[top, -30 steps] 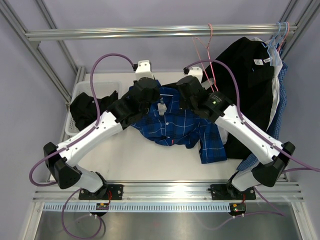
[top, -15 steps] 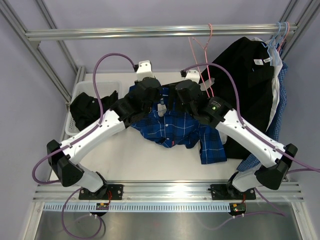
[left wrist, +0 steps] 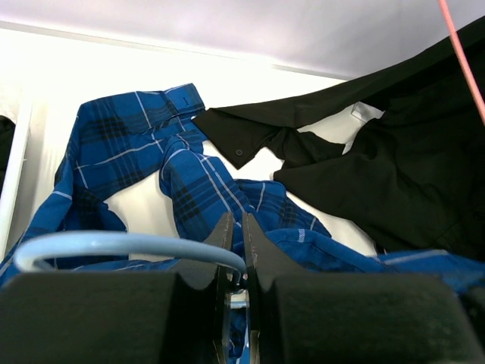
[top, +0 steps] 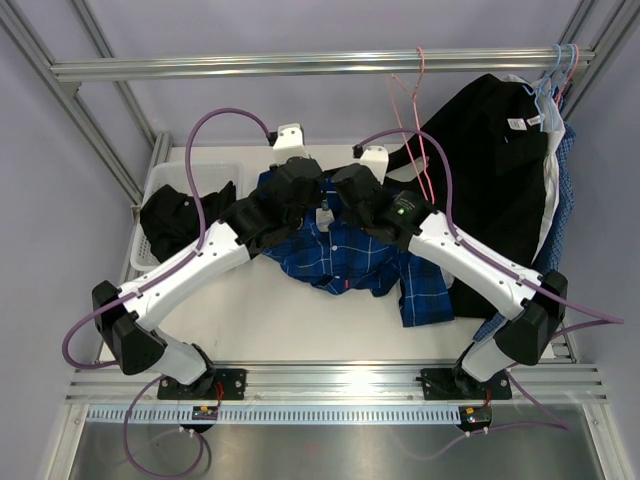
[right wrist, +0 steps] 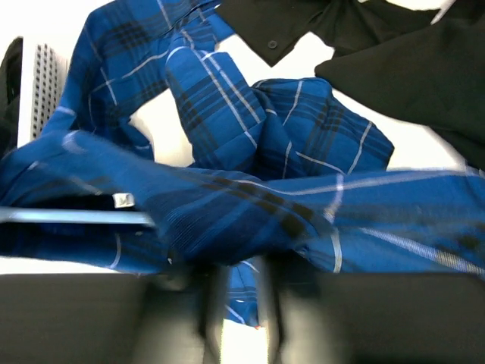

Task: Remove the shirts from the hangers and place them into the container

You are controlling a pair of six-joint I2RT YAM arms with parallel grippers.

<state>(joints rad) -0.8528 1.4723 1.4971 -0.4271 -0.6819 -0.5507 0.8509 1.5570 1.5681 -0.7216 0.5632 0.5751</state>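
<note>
A light blue hanger [left wrist: 114, 241] is pinched in the closed left claw [left wrist: 236, 221] above a blue plaid shirt [top: 345, 255] — how far the blurred right claw [right wrist: 239, 292] is open cannot be told.

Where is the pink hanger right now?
In the overhead view, the pink hanger hangs from the metal rail at the back, right of centre, just left of the hanging black shirt.

Bare bench [top: 270, 315] lies open in front of the blue plaid shirt [top: 350, 258], while the hanging black shirt [top: 495, 170] and pink hanger [top: 421, 70] crowd the right, and a heaped black shirt [top: 168, 215] takes up part of the container [top: 200, 170] at left.
</note>
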